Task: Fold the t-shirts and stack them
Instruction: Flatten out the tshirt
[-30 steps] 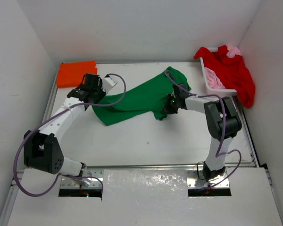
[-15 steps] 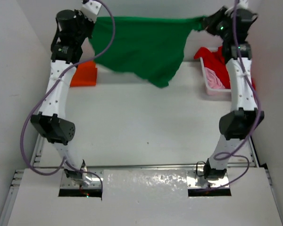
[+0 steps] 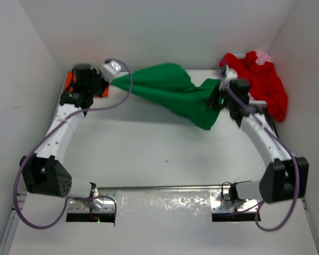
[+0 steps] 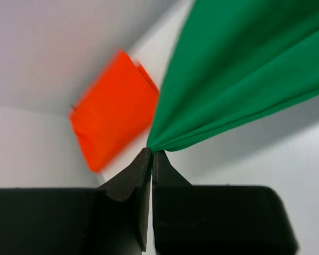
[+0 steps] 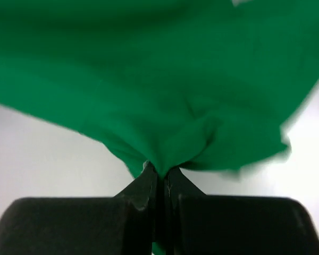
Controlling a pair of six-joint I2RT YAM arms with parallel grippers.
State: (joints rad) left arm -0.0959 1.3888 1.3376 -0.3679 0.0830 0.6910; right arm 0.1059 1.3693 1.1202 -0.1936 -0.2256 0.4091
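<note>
Two closed claws hold the green t-shirt (image 3: 173, 90) up over the table (image 3: 159, 154); whether its lowest tip touches we cannot tell. Reading from the left, the left gripper (image 4: 151, 154), in the upper left of the top view, is pinched shut on one bunched corner. The cloth sags in a twisted swag across the upper middle. In the upper right, the right gripper (image 5: 159, 169) is clamped on another gathered tuft. We judge the main risk to be the shirt landing crumpled rather than flat: the span between the claws is slack and twisted, so lowering it as it hangs would lay folds over folds. Each pinch takes only a little fabric, so a sharp tug to stretch it could pull a corner free. The folded orange t-shirt (image 4: 114, 109) lies near the left claw, partly hidden by that arm from above, and a trailing hem could drag across it. At the far right the red t-shirt (image 3: 266, 79) and a bit of the pink t-shirt (image 3: 263, 54) are heaped close to the right arm, which could snag them.
</note>
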